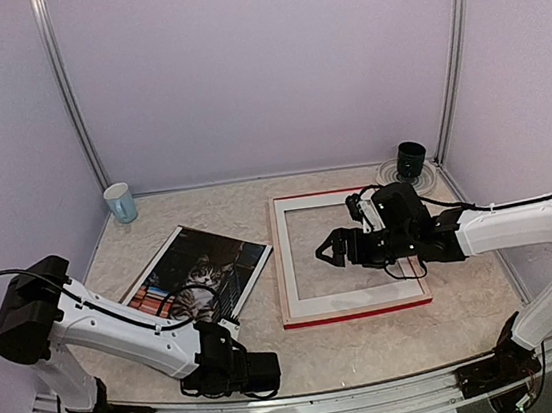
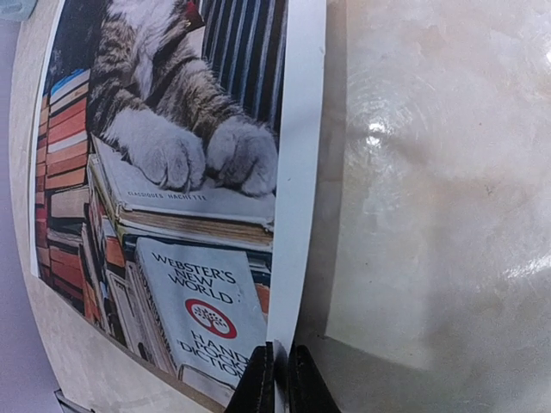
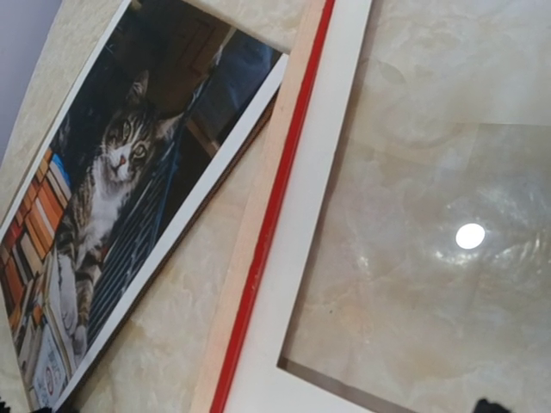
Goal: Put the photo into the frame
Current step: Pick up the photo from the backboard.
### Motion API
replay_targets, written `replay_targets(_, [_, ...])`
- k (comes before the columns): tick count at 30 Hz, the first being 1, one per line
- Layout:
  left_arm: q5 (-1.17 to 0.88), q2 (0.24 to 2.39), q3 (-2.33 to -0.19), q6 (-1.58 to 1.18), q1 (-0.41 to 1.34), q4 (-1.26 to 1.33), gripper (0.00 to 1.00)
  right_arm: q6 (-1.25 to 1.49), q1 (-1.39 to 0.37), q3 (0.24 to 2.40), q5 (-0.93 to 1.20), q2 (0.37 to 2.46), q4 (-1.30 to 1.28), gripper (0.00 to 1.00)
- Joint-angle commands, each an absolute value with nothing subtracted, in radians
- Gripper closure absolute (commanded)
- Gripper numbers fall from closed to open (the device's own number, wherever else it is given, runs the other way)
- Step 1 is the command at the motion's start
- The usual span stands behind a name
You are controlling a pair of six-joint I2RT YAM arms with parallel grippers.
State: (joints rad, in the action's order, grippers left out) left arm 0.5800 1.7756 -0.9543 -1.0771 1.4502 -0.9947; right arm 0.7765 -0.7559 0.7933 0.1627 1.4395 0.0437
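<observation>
The photo (image 1: 202, 274), a cat among stacked books, lies slanted on the table's left half. In the left wrist view its white-bordered near edge (image 2: 297, 198) rises slightly off the table and casts a shadow. My left gripper (image 2: 277, 383) is shut on that edge at the photo's near corner, and its dark fingers (image 2: 258, 387) pinch the paper. The frame (image 1: 356, 303) lies flat to the right, with a red edge and a white mat inside it. My right gripper (image 1: 327, 251) hovers open over the frame's empty middle. The photo (image 3: 112, 198) lies just beyond the frame's left rail.
A pale blue cup (image 1: 120, 202) stands at the back left. A dark green cup (image 1: 411, 160) sits on a clear glass dish (image 1: 393, 174) at the back right. Purple walls enclose the table on three sides.
</observation>
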Motion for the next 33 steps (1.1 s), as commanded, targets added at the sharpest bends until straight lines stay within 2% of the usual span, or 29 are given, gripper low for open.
replay_targets(1, [0.629, 1.760, -1.004, -1.107, 1.459, -1.046, 0.93, 0.776, -0.746, 0.785, 0.160, 1.407, 0.055, 0.01])
replay_targets(6, [0.646, 1.731, -1.034, -1.109, 1.460, -1.063, 0.94, 0.767, -0.747, 0.788, 0.145, 1.396, 0.040, 0.01])
replay_targets(11, [0.666, 1.680, -1.063, -1.131, 1.457, -1.079, 1.00, 0.764, -0.747, 0.793, 0.135, 1.383, 0.027, 0.01])
replay_targets(20, [0.699, 1.595, -1.129, -1.138, 1.437, -1.092, 1.00, 0.745, -0.746, 0.806, 0.114, 1.359, 0.006, 0.01])
replay_targets(33, [0.721, 1.471, -1.265, -0.987, 1.377, -0.954, 1.00, 0.709, -0.746, 0.834, 0.069, 1.338, -0.054, 0.01])
